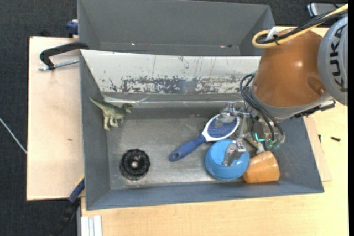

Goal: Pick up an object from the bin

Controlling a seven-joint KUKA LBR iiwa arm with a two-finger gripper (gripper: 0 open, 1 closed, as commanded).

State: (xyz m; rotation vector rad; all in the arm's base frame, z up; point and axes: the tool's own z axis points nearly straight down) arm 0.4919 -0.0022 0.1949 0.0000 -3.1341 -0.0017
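My gripper (234, 133) hangs low in the bin's right front part, under the arm's orange cover. Its fingers stand open, one fingertip (229, 114) just behind the white oval head of a blue-handled brush (191, 147), the other fingertip (237, 151) down at the top of a blue round cup (221, 166). The brush head lies between the two fingers, and the handle runs off to the front left. An orange cup-like thing (262, 169) lies on its side right of the blue cup, touching it.
A small green dinosaur figure (112, 112) stands near the left wall. A black round knob-like thing (134, 163) sits at the front left. The arm's orange cover and cables hang over the bin's right side.
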